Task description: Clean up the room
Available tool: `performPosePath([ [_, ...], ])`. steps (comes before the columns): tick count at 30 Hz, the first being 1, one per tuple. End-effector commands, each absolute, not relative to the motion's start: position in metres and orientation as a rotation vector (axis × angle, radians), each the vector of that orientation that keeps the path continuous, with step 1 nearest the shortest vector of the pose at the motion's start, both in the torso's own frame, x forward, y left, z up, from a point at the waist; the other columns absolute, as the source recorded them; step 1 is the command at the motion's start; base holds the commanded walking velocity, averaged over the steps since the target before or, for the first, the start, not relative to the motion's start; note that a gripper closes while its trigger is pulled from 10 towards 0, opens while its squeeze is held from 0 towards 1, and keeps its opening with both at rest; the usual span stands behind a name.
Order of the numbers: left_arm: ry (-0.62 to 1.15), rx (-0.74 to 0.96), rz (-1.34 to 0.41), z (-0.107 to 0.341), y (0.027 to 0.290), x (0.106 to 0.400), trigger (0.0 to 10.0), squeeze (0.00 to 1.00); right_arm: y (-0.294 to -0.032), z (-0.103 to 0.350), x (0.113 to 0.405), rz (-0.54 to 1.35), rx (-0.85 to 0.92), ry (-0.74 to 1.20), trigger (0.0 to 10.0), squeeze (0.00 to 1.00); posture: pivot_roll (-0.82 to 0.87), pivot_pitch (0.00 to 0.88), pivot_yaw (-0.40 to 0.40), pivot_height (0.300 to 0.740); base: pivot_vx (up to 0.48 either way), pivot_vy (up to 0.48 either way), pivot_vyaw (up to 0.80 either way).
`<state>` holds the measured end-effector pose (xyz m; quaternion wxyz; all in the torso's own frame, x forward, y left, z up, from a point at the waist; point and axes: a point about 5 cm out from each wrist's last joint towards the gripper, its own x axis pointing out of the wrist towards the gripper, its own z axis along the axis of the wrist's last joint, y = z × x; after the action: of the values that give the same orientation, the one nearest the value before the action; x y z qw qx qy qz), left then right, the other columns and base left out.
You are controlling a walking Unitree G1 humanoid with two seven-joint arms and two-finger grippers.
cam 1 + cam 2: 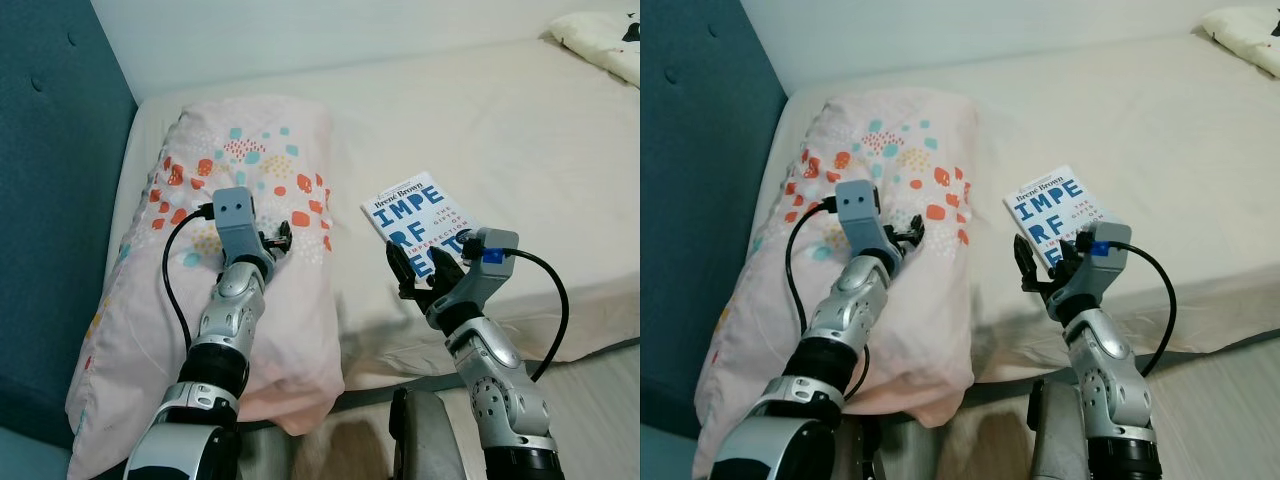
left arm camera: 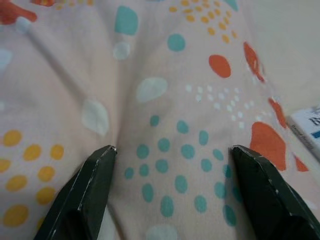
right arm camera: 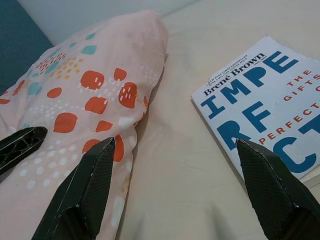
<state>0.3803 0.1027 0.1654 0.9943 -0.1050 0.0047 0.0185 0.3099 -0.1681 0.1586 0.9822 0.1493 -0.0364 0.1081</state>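
A pink pillow [image 1: 250, 160] with orange, teal and yellow dots lies at the head of the bed, on the left. My left gripper [image 1: 278, 240] is over its middle, open, and its two black fingertips [image 2: 100, 170] rest on the fabric with a fold between them. To the right a white book [image 1: 420, 210] with big blue letters lies flat near the mattress's front edge. My right gripper [image 1: 420, 265] hovers open at the book's near corner, with nothing between its fingers; the book [image 3: 260, 105] and the pillow [image 3: 90, 90] lie ahead of it.
The cream mattress [image 1: 500, 120] stretches away to the right. A teal padded headboard [image 1: 50, 200] stands on the left. A cream cushion [image 1: 600, 35] sits at the far right corner. Wooden floor [image 1: 600, 400] runs along the bed's front edge.
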Motion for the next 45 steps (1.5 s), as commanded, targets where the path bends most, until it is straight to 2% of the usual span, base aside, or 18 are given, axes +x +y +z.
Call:
performPosePath([
  [1,0.061,-0.165,0.069,0.148,0.108,0.376,10.0,1.00,-0.166,0.157,0.310,0.219,0.299,-0.072,10.0,0.00,-0.03,0.161,0.051,0.526,0.000,0.000,0.00],
  [3,0.065,-0.126,0.058,0.145,0.106,0.376,10.0,1.00,-0.166,0.158,0.310,0.219,0.299,-0.074,10.0,0.00,-0.03,0.162,0.051,0.526,0.000,0.000,0.00],
  [4,0.069,-0.099,0.050,0.144,0.105,0.376,10.0,0.79,-0.166,0.158,0.310,0.219,0.299,-0.076,10.0,0.00,-0.03,0.162,0.051,0.526,0.000,0.000,0.00],
  [5,0.073,-0.034,0.042,0.141,0.102,0.375,10.0,0.00,-0.166,0.159,0.310,0.220,0.299,-0.078,10.0,0.00,-0.03,0.164,0.052,0.526,0.000,0.000,0.00],
  [12,0.136,0.148,-0.003,0.123,0.085,0.373,10.0,0.00,-0.165,0.163,0.309,0.223,0.296,-0.090,10.0,0.00,-0.03,0.177,0.054,0.526,0.000,0.000,0.00],
  [17,0.159,0.209,0.002,0.118,0.080,0.373,10.0,0.00,-0.164,0.165,0.307,0.225,0.297,-0.096,10.0,0.00,-0.04,0.184,0.058,0.526,0.000,0.000,0.00],
  [21,0.197,0.217,0.017,0.115,0.081,0.375,10.0,0.00,-0.163,0.167,0.305,0.225,0.296,-0.100,10.0,0.00,-0.04,0.194,0.060,0.526,0.000,0.000,0.00],
  [25,0.295,0.190,0.065,0.106,0.095,0.376,10.0,0.00,-0.163,0.169,0.302,0.221,0.294,-0.101,10.0,0.00,-0.05,0.209,0.064,0.526,0.000,0.000,0.00],
  [26,0.356,0.175,0.079,0.098,0.105,0.375,0.0,0.00,-0.162,0.170,0.301,0.221,0.294,-0.103,10.0,0.00,-0.05,0.213,0.063,0.526,0.000,0.000,0.00],
  [38,0.426,0.140,0.130,0.090,0.127,0.375,0.0,0.00,-0.163,0.176,0.298,0.215,0.290,-0.111,10.0,0.00,-0.06,0.226,0.066,0.526,0.000,0.000,0.00],
  [43,0.383,-0.003,0.158,0.115,0.130,0.388,0.0,0.00,-0.163,0.180,0.298,0.213,0.288,-0.119,10.0,0.00,-0.06,0.222,0.068,0.526,0.000,0.000,0.00],
  [45,0.383,-0.003,0.158,0.115,0.130,0.388,0.0,0.00,-0.163,0.180,0.298,0.213,0.288,-0.119,10.0,0.00,-0.06,0.222,0.068,0.526,0.000,0.000,0.00],
])
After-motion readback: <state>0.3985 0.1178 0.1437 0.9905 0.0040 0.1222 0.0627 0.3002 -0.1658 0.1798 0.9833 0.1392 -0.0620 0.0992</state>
